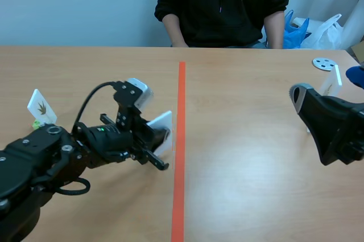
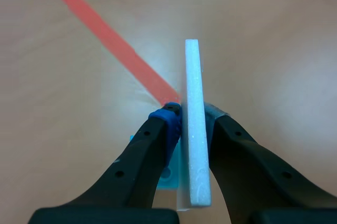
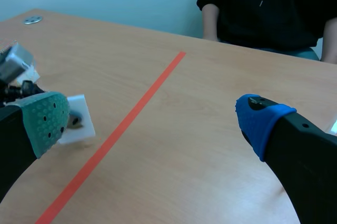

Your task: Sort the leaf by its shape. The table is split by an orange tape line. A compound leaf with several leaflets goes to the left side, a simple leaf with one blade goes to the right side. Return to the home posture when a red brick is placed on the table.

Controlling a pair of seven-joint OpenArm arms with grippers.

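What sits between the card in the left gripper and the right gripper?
Past the white card, only the orange tape line and bare table; the scene view shows it.

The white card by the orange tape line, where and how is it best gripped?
Pinch its two broad flat faces low down, coming in edge-on, as the left gripper does now. The white card is a thin flat slab, giving flat contact there; its narrow edges give little hold.
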